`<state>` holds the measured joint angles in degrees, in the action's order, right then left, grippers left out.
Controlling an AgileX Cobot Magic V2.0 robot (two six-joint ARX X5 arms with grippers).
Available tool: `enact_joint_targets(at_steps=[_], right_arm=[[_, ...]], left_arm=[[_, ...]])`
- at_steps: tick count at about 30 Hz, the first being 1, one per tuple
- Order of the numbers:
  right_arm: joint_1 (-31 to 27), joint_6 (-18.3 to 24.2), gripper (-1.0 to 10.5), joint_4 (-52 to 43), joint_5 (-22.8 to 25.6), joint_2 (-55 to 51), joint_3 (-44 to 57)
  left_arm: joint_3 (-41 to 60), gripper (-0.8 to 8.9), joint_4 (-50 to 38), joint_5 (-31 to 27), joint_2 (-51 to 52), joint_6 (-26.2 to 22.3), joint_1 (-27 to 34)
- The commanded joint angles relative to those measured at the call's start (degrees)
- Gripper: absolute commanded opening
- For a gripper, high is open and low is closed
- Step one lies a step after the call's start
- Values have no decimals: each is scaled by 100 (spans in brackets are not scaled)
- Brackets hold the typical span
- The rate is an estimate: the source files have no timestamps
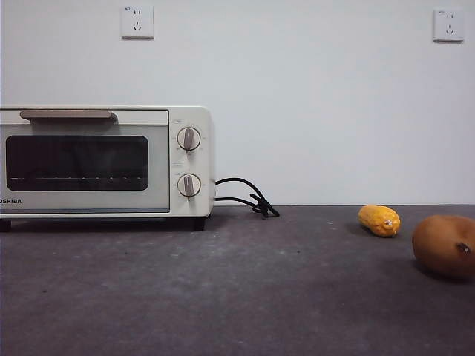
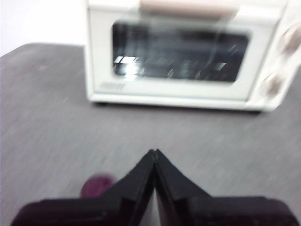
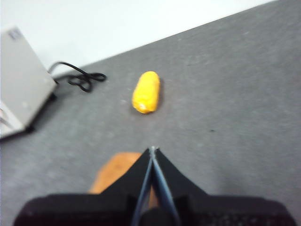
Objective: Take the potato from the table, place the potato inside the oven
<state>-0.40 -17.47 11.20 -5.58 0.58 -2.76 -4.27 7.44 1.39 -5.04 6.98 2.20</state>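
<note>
Potato [image 1: 445, 246] lies on the table [image 1: 223, 297] at the far right of the front view, partly cut off by the frame edge, dark spot on its right end. In the right wrist view it sits directly beneath the right gripper [image 3: 152, 149], mostly hidden behind the jaws; whether they touch it cannot be told. Right jaws are pressed together at the tips, holding nothing.

Corn [image 1: 379, 219] lies just left of and farther back than the potato, apart from it.

Oven [image 1: 104, 159] stands at the left rear, door closed, handle along the top of the door, two knobs on its right side. Black cord [image 1: 249, 196] is coiled on the table to its right.

Left gripper [image 2: 154, 151] hangs in front of the oven door, well short of it, jaws clenched tip to tip, empty. A small purple object [image 2: 96, 186] shows beside its jaws, too blurred to identify.

Table is dark grey, mottled. White wall behind carries two sockets [image 1: 137, 21], upper left and upper right
</note>
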Motion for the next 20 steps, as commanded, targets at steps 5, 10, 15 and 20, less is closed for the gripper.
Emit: enact_joint_targets(at_steps=[5, 10, 15, 20], right_arm=[[2, -658, -7, 26, -107, 11, -1012], [2, -651, -7, 575, -109, 166, -1947], [2, -629, -4, 1257, -114, 581, -2933], [2, -385, -3, 1993, -328, 1150, -3880]], left_arm=[[-1213, -6, -94, 181, -562, 485, 9], [-2299, -6, 260, 186, -1412, 483, 9], [-3442, -6, 887, 208, -2457, 472, 9], [-4476, -6, 1399, 210, -3488, 319, 2]])
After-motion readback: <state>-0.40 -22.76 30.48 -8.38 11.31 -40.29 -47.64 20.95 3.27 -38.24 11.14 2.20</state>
